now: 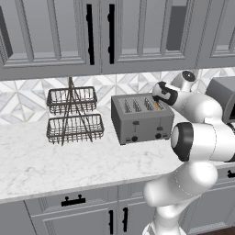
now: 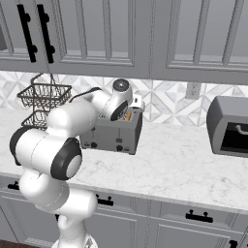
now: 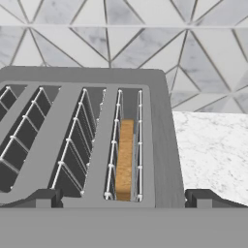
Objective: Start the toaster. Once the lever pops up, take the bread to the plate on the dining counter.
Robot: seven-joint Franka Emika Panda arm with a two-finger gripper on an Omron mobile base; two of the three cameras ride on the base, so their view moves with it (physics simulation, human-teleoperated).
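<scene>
Now, step: pincer (image 3: 121, 197) poised over toaster (image 1: 142, 120), frame centre.
Pincer: fully open, empty.
Bread (image 3: 125, 160): edge-on in rightmost slot.
Next: likely descend, straddle slice, close.

- In the hand view the toaster (image 3: 160, 145) is cut off by the left edge, so its far-left slot shows only in part.
- The bread (image 3: 125, 162) sits deep in the right-hand slot; only its top edge shows.
- In the right base view the arm hides part of the toaster's left half and some of the wire basket (image 2: 43, 97).
- The grey appliance (image 2: 228, 127) is cut by the right edge.
- In the left base view the pincer shows just left of the wrist.
</scene>
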